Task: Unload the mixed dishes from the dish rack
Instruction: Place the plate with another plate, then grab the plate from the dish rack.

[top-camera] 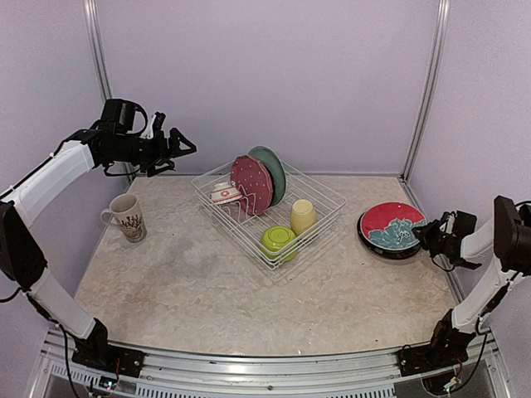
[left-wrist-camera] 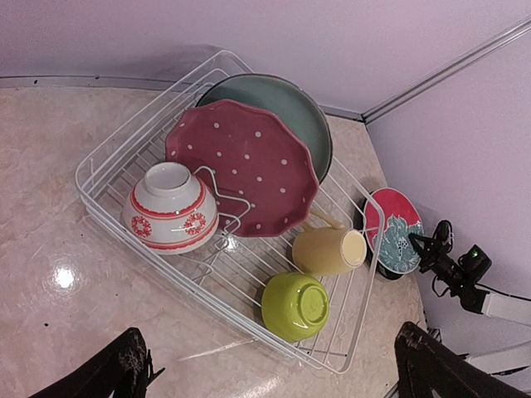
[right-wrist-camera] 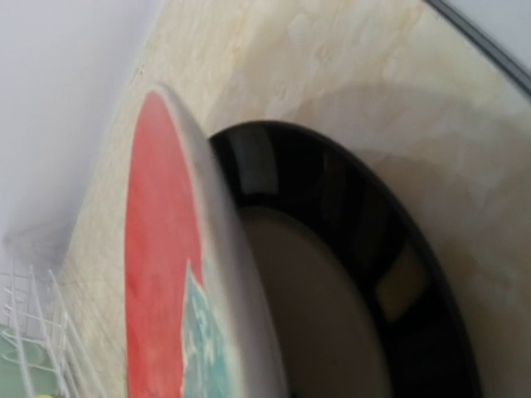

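The right hand (top-camera: pixel 426 235) is closed on the rim of the red plate (top-camera: pixel 390 222), which is held tilted over the dark plate (right-wrist-camera: pixel 390 274) on the desk (top-camera: pixel 182 286), right of the dish rack (top-camera: pixel 333 199). The left hand (top-camera: pixel 172 139) is held high at the far left with its fingers (left-wrist-camera: pixel 120 369) spread wide and nothing between them. Below it, a patterned mug (top-camera: pixel 126 218) stands upright on the desk. In the rack, a pink-dotted plate (top-camera: pixel 251 184) and a teal plate (top-camera: pixel 274 168) are stood on edge, a red-white bowl (top-camera: pixel 225 194) and a lime bowl (top-camera: pixel 280 240) lie upturned, and a yellow cup (top-camera: pixel 303 216) is seen between them.
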Tool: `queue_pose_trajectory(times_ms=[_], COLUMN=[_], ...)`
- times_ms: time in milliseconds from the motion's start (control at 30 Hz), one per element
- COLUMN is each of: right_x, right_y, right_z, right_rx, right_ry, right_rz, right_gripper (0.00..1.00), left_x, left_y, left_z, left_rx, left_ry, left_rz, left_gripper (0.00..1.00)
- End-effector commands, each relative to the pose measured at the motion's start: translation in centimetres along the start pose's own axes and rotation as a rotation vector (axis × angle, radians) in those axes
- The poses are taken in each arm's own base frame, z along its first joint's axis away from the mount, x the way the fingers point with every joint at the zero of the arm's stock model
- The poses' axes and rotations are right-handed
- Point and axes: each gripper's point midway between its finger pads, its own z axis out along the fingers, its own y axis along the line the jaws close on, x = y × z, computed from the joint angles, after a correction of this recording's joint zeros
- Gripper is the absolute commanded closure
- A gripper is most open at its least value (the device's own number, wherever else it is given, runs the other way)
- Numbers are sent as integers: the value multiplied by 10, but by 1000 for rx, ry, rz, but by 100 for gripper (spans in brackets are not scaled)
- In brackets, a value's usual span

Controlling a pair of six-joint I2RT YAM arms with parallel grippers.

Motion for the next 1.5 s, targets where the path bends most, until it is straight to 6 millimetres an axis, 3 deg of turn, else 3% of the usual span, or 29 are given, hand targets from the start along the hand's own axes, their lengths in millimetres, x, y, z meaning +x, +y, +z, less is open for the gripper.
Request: queue_pose_trajectory(times_ms=[0, 200, 467, 600, 867, 1000, 1267, 1467], right_x=[-14, -19, -27, -31, -33, -26, -29, -16], right_y=[7, 0, -2, -8, -16, -12, 28, 90], right_z=[1, -8, -25, -29, -23, -14, -13, 3], right_rx=[-10, 111, 223, 286, 361, 376, 455, 436], right_ry=[-23, -28, -46, -49, -22, 12, -36, -62], right_rz=[-106, -196, -285, -299, -324, -360, -544, -737], right_gripper=[85, 58, 32, 27, 26, 38, 32, 13], left_x=[-3, -3, -3, -4, -4, -4, -3, -3], left_y=[-2, -1, -2, -4, -5, -4, -4, -4], left_z=[-1, 0, -1, -3, -4, -4, -3, -3], left_rx=[-10, -11, -9, -5, -5, -7, -9, -10], left_ry=[1, 3, 0, -3, -6, -6, -4, -6], left_rz=[17, 13, 15, 16, 20, 21, 21, 23], left_gripper=[1, 1, 1, 1, 1, 1, 1, 1])
